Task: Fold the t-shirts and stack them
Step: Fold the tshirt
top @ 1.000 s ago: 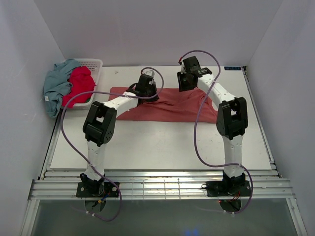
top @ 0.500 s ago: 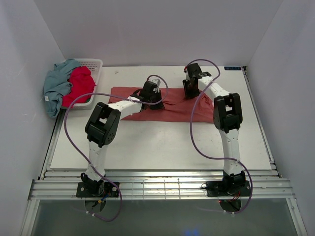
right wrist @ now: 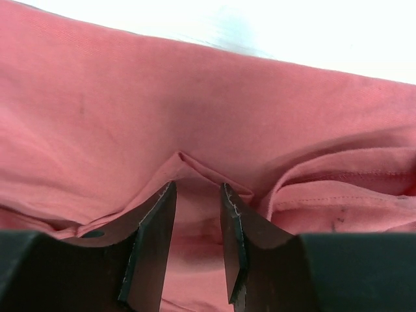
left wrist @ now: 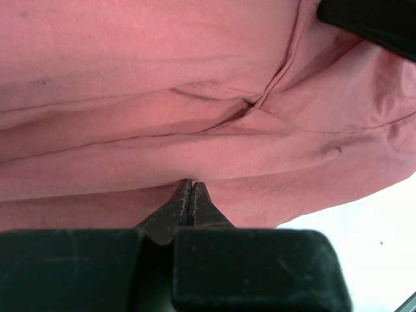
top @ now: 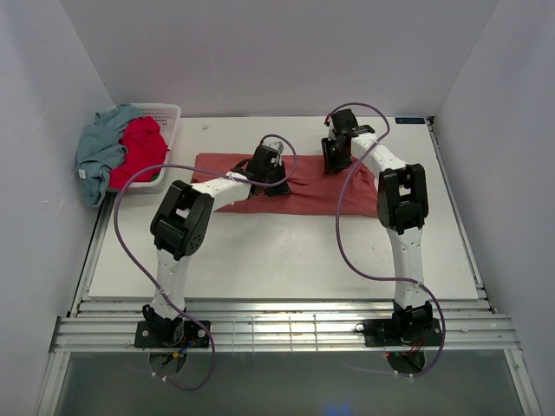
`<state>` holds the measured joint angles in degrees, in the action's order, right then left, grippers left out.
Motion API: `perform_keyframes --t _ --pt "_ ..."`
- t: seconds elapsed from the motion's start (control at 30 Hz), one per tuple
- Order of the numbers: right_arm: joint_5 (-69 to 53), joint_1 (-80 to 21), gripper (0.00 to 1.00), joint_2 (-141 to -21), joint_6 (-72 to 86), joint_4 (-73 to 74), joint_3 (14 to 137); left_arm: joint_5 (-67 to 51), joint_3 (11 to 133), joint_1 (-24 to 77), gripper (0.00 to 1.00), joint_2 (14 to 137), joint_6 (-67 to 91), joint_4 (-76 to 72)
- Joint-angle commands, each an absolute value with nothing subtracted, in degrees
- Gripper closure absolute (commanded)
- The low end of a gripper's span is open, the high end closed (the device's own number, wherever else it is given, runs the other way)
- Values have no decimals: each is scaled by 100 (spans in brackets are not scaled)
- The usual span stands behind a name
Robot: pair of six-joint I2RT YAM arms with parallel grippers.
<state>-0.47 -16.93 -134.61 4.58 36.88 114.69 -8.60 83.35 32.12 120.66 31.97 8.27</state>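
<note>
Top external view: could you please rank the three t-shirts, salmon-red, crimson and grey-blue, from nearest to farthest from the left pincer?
Measured from the left pincer:
1. Salmon-red shirt, spread on the table, right beneath the pincer.
2. Crimson shirt, heaped in the basket at the far left.
3. Grey-blue shirt, draped over the basket's left side, beyond the crimson one.
</note>
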Motion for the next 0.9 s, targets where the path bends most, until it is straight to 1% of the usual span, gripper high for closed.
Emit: perform_keyframes --t 0.0,0.47,0.5,0.53,0.6,0.87 --pt "-351 -1679 60 -13254 571 3533 11777 -932 8262 3243 100 11936 3234 729" --pt "-518 -1679 59 -13500 607 3516 11725 -817 8253 3243 100 11936 3217 817" --pt "-519 -1679 59 -13509 606 3507 11716 -817 8253 3243 100 11936 3208 817" --pt "-527 -1679 63 -13509 598 3498 11698 -809 8253 3243 100 11936 3208 826" --pt "-536 -1679 66 -13535 589 3507 11707 -809 8253 3243 100 11944 3208 826" --pt "-589 -1679 66 -13667 563 3551 11716 -738 8200 3243 100 11918 3199 844"
